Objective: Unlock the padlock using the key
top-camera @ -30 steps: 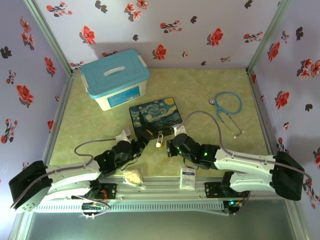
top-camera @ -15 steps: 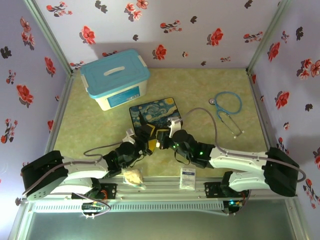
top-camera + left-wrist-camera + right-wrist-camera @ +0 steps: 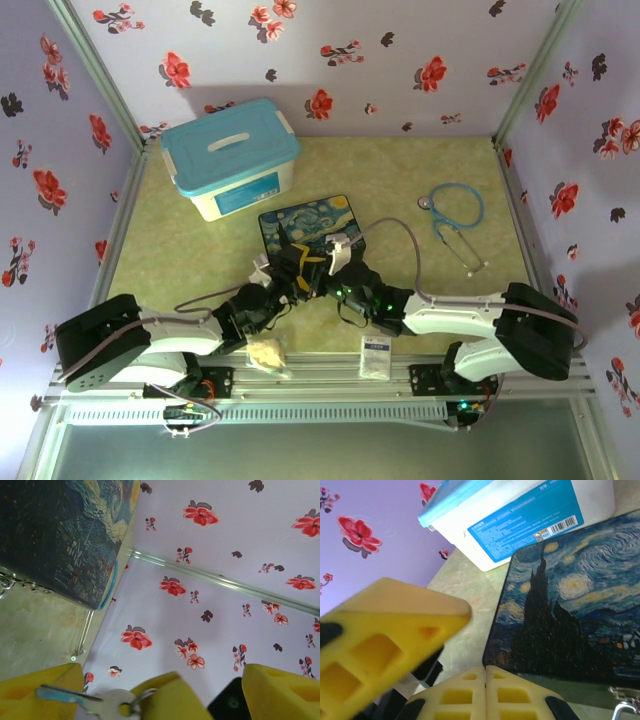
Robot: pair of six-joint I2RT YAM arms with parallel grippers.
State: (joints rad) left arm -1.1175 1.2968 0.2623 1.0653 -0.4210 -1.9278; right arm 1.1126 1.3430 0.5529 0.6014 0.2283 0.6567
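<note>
A small silvery key (image 3: pixel 75 698) hangs on a ring (image 3: pixel 140 697). Its blade lies across my left gripper's (image 3: pixel 161 674) left finger (image 3: pixel 35 690), and the jaws stand wide open. The ring runs into the yellow fingertips of my right gripper (image 3: pixel 180 700), which reach in between the left fingers. In the right wrist view my right gripper (image 3: pixel 485 672) is pressed shut, with the left arm's finger (image 3: pixel 380 635) beside it. From above, both grippers (image 3: pixel 293 272) (image 3: pixel 318 268) meet at the painted tin box's (image 3: pixel 310 225) front edge. The padlock's brass body is hidden; a silver loop (image 3: pixel 624 711) shows nearby.
A white box with a blue lid (image 3: pixel 232 160) stands at the back left. A blue stethoscope (image 3: pixel 455 215) lies at the right. A small packet (image 3: pixel 376 355) and a crumpled pale lump (image 3: pixel 266 353) sit near the front rail. A metal clasp sits at the tin box's edge.
Both grippers have moved forward and together to the tin box's front edge. The padlock that showed between them one second ago is now covered by them.
</note>
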